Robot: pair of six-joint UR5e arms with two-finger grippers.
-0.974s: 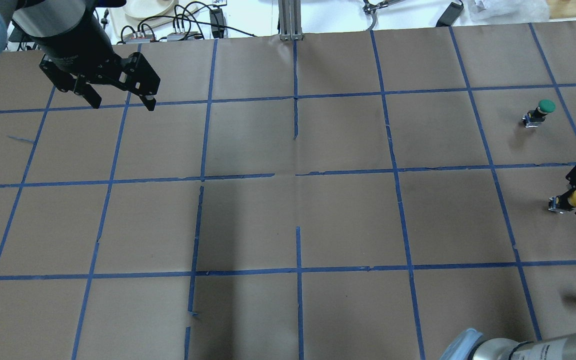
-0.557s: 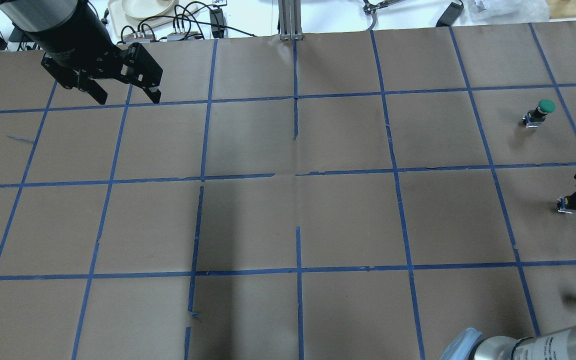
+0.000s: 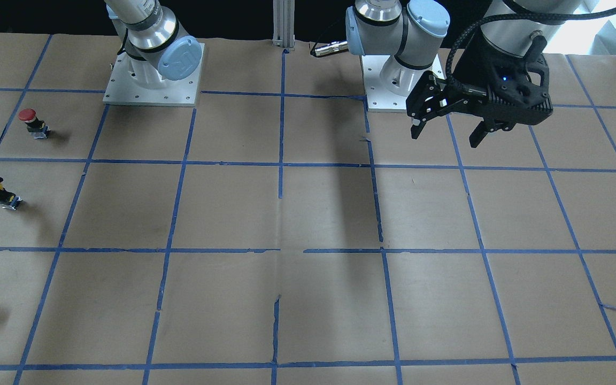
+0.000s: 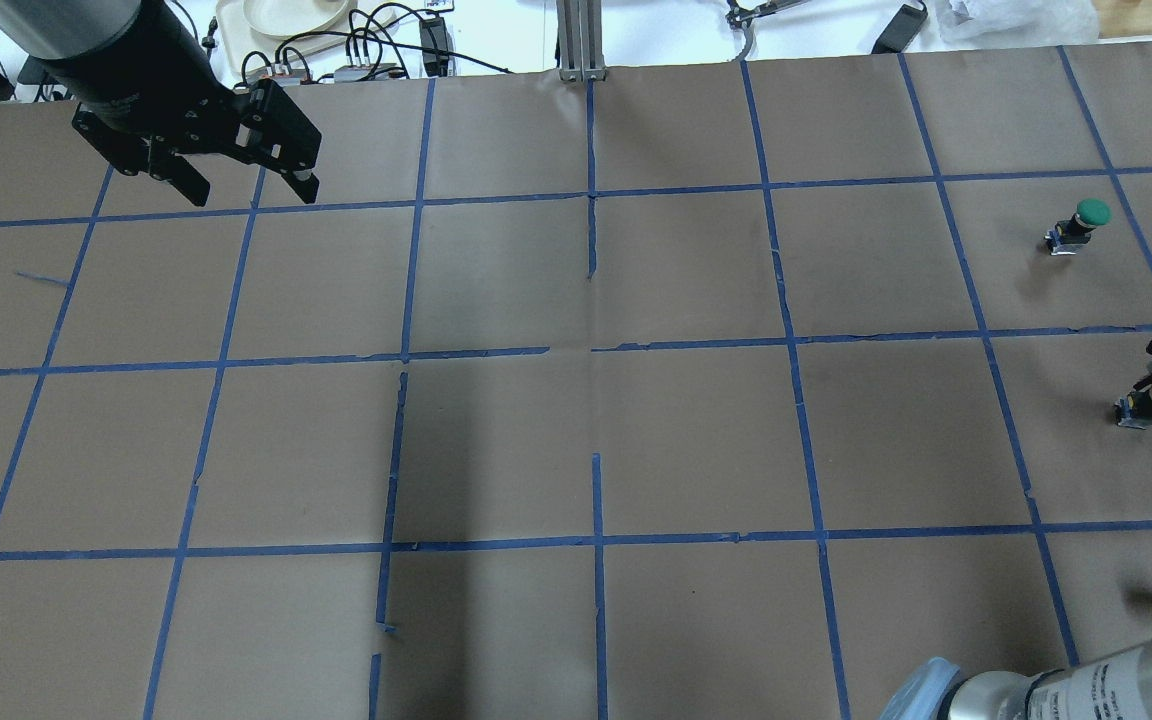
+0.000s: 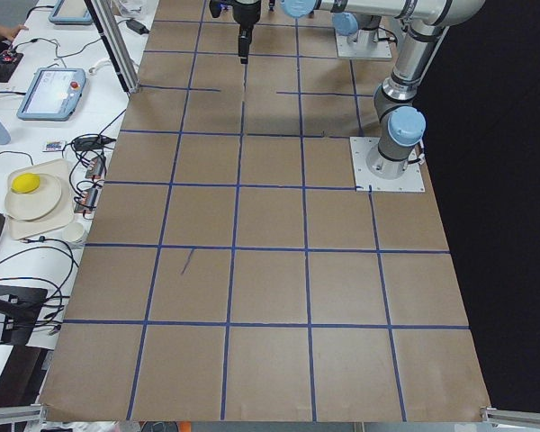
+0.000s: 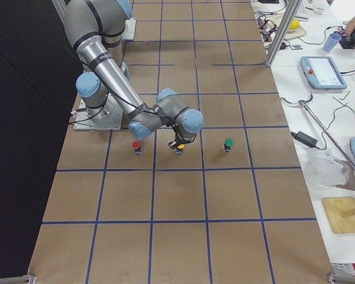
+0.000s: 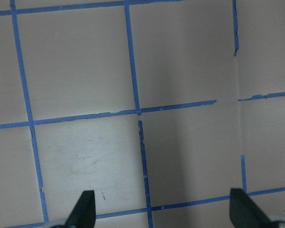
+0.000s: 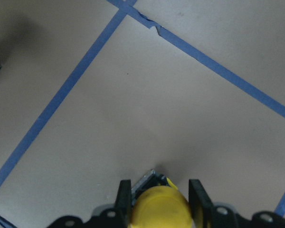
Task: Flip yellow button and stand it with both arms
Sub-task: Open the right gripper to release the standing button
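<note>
Right gripper closed on yellow button; fingers flank cap. Button at right edge of bench, cap up, between green button and red button. Cannot tell whether base touches bench. Left gripper has jaws spread, empty, hovers above bench's left side, well apart from button.

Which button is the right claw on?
The yellow button, the middle one of the row: the right claw is closed on its cap. The red button and the green button stand free on either side.
</note>
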